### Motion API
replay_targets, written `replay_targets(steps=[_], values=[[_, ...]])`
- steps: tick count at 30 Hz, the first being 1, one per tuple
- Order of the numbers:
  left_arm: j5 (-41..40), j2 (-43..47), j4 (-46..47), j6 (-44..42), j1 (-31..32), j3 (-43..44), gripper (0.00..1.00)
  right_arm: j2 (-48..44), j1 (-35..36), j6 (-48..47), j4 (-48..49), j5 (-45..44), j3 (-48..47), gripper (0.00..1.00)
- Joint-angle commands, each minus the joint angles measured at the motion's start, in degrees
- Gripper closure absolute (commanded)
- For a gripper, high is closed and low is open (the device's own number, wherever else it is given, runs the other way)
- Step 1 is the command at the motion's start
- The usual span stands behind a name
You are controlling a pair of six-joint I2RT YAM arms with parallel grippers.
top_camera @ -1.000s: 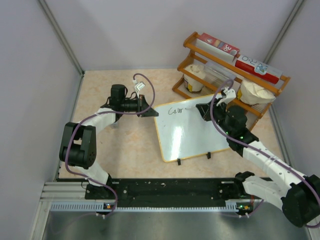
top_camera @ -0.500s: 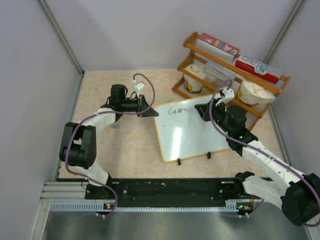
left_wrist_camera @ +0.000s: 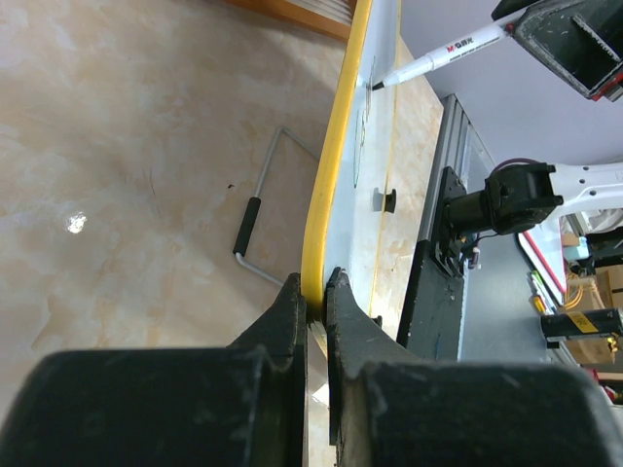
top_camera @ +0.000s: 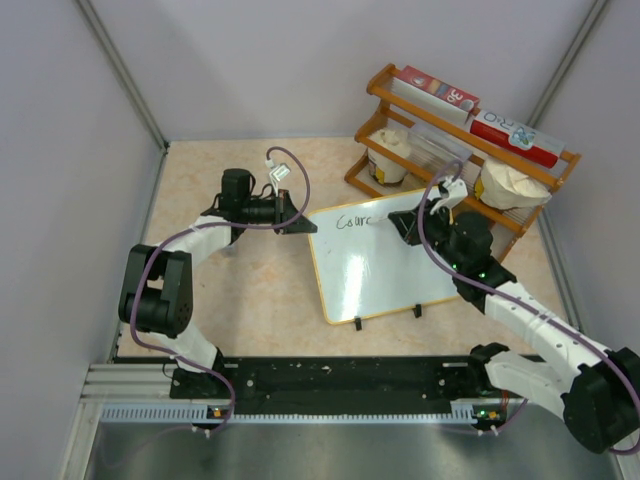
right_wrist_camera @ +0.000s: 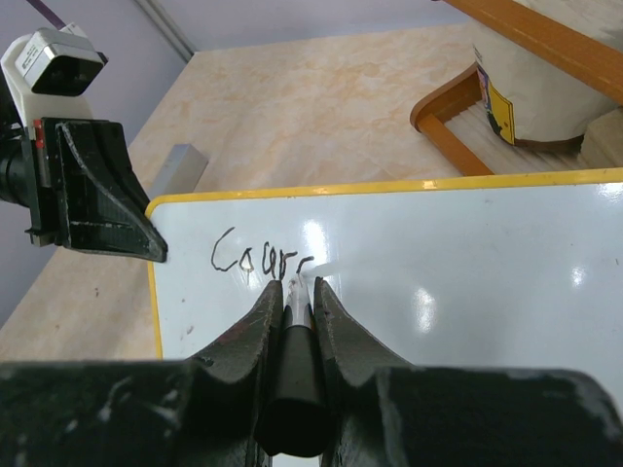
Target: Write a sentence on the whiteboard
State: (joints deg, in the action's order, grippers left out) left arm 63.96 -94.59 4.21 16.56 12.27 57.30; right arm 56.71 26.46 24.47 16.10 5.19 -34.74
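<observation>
**A:** From overhead, where does the whiteboard (top_camera: 385, 275) sit?

**B:** On the table (top_camera: 260, 290), just in front of the wooden rack (top_camera: 460, 150). The left gripper (top_camera: 300, 228) is at its far-left corner. The right gripper (top_camera: 402, 222) is over the top edge, at the end of the sentence (top_camera: 355, 220), which begins "Cour".

**A:** And the left wrist camera?

**B:** The left jaws are pinched tight on the board's yellow rim. Further along, a marker (left_wrist_camera: 443, 56) has its tip against the white face.

**A:** The right wrist?

**B:** Those fingers are clamped around the marker, and its tip is on the last letter written.
</observation>
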Motion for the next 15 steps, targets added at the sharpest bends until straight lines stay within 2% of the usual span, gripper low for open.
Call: replay_targets(steps=[1,15], values=[[-3.58,-0.25,-3.5,-10.67,2.67,-1.49,1.0,-1.16,-0.44,-1.18,-0.37,0.26,1.08,1.0],[-3.67,-0.07,-3.59,-10.76,2.67,-1.58,1.0,-2.39,-0.44,-0.48,0.95,-3.34,1.78,1.0]])
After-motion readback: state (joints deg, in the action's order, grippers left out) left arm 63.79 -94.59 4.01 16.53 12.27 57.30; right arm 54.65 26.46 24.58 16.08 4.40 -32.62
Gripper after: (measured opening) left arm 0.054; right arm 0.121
